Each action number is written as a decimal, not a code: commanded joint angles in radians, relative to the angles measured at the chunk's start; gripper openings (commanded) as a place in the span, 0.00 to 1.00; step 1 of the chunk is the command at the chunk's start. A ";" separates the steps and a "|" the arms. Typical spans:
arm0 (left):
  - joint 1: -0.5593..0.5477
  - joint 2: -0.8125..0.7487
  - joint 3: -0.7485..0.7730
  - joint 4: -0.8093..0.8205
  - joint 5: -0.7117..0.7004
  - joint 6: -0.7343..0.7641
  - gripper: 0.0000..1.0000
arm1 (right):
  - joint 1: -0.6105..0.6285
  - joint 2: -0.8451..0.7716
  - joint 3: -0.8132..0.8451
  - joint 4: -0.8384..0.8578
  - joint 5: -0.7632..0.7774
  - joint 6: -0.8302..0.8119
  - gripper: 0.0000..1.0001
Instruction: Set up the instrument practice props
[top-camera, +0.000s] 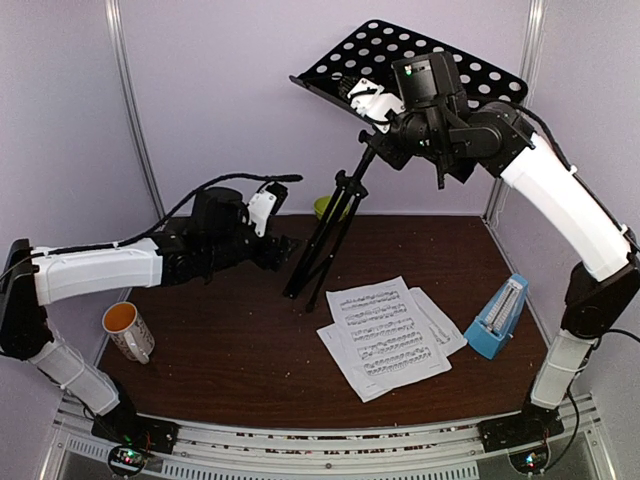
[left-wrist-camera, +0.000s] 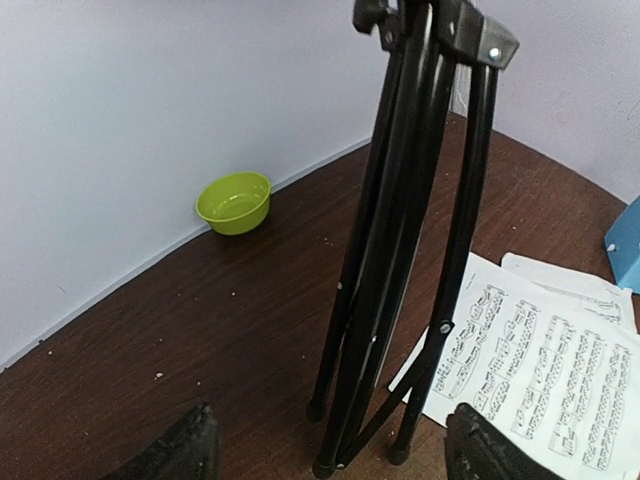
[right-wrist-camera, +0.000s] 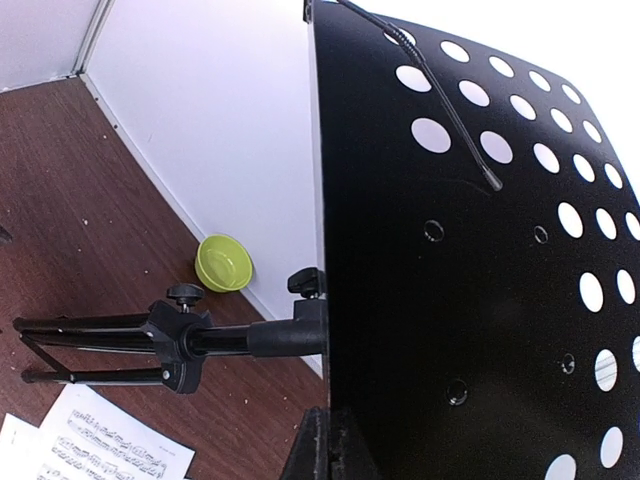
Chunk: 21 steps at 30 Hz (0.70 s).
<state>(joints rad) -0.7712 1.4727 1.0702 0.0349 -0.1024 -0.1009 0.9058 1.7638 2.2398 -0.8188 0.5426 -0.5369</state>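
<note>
Two-arm rig with the practice props on a dark brown worktop (top-camera: 230, 350). The black music stand (top-camera: 343, 192) rests on its feet left of centre, toward the back, and leans. Its three tripod legs (left-wrist-camera: 380, 300) are drawn close together rather than spread. Its hole-punched desk (right-wrist-camera: 470, 320) is raised high at the upper right of the overhead view. The right claw (right-wrist-camera: 322, 445) is pinched tight on the desk's lower edge; the right wrist view looks along the desk's front face to the clamp knobs on the shaft. The left claw (left-wrist-camera: 335, 425) hangs low over the worktop with its two fingers set wide apart. The stand's legs are framed between the fingers but lie beyond the tips, so nothing is gripped. White sheet-music pages (top-camera: 385, 335) lie flat in a loose, overlapping fan right of centre, their far corner just beside the stand's feet. The small blue metronome (top-camera: 498, 320) stands upright just beside the pages, on their right, near the right arm's base. A lime-green bowl (left-wrist-camera: 234, 202) sits against the back wall behind the stand. A white-and-orange mug (top-camera: 128, 330) stands at the left, well apart from the props, near the left arm.
</note>
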 joint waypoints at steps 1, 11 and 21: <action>-0.034 0.086 0.069 0.145 -0.116 0.041 0.77 | 0.047 -0.069 0.114 0.381 0.179 -0.078 0.00; -0.084 0.262 0.204 0.221 -0.269 0.097 0.61 | 0.100 -0.068 0.115 0.420 0.215 -0.115 0.00; -0.088 0.224 0.165 0.295 -0.340 0.163 0.54 | 0.114 -0.075 0.096 0.418 0.224 -0.125 0.00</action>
<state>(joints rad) -0.8574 1.7470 1.2652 0.2302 -0.4091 0.0284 1.0107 1.7638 2.2585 -0.6910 0.6918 -0.6601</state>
